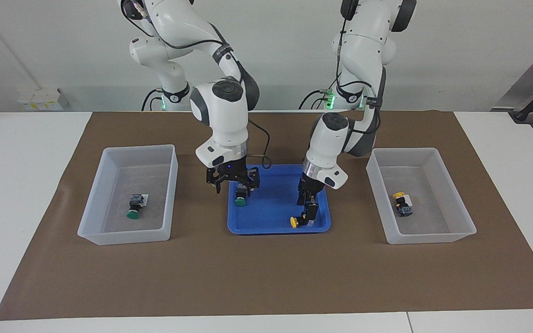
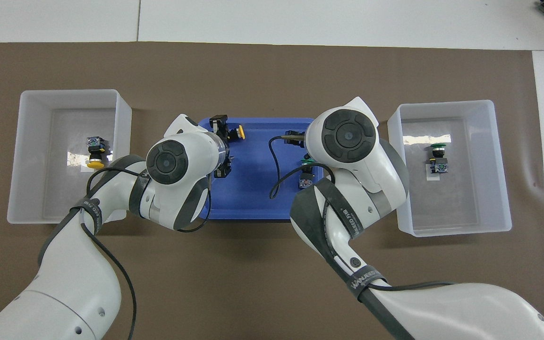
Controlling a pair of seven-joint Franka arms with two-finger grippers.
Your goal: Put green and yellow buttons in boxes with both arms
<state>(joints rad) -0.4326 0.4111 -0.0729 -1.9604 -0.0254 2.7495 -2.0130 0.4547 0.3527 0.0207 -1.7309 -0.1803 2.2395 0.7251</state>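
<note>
Blue tray point(image 1: 273, 226) sits mid-bench between two translucent boxes. Open-jawed, the right gripper point(image 1: 233, 185) hangs over the tray's green button point(image 1: 240, 200). At the tray's edge farthest from the robots, the left gripper point(image 1: 309, 213) has its part-open fingers around a yellow button point(image 1: 295, 222). One box point(image 1: 91, 222) holds another green button point(image 1: 133, 212); the other box point(image 1: 463, 222), another yellow button point(image 1: 399, 196).

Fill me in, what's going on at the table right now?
Two robot arms are sorting push-buttons from a blue tray into two clear boxes. One green button lies in the box at the right arm's end, one yellow button in the box at the left arm's end. The right gripper is open, low over the tray's green button. The left gripper is down at the tray's yellow button, its fingers around the black body.
</note>
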